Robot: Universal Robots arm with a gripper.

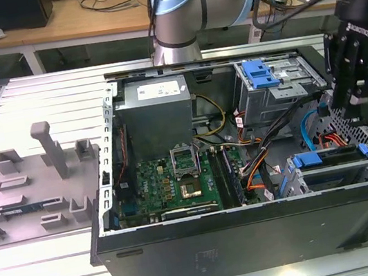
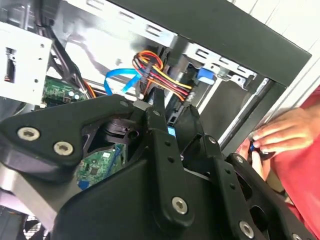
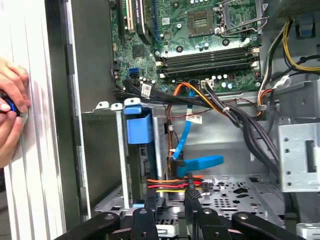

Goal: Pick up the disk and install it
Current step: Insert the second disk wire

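The disk [image 1: 332, 172], silver-grey in a blue carrier frame, sits in the drive cage at the front corner of the open computer case, on the exterior view's right. In the first wrist view the disk [image 3: 138, 128] stands edge-on in the cage, its blue end tab showing. My gripper [image 1: 346, 109] hovers just above and behind that cage, over the red and blue cables. Its fingers [image 3: 149, 206] are apart with nothing between them, so the gripper [image 3: 171, 202] is open. In the second wrist view the gripper [image 2: 174, 114] points down at the coloured wires.
A person's hand [image 3: 10, 112] holding a small blue item rests just outside the case wall, also in the second wrist view [image 2: 280, 134]. A blue cable [image 3: 199, 163], wire bundles, the motherboard [image 1: 176, 178], power supply box [image 1: 156, 114] and a second cage with a blue latch [image 1: 261, 73] crowd the case.
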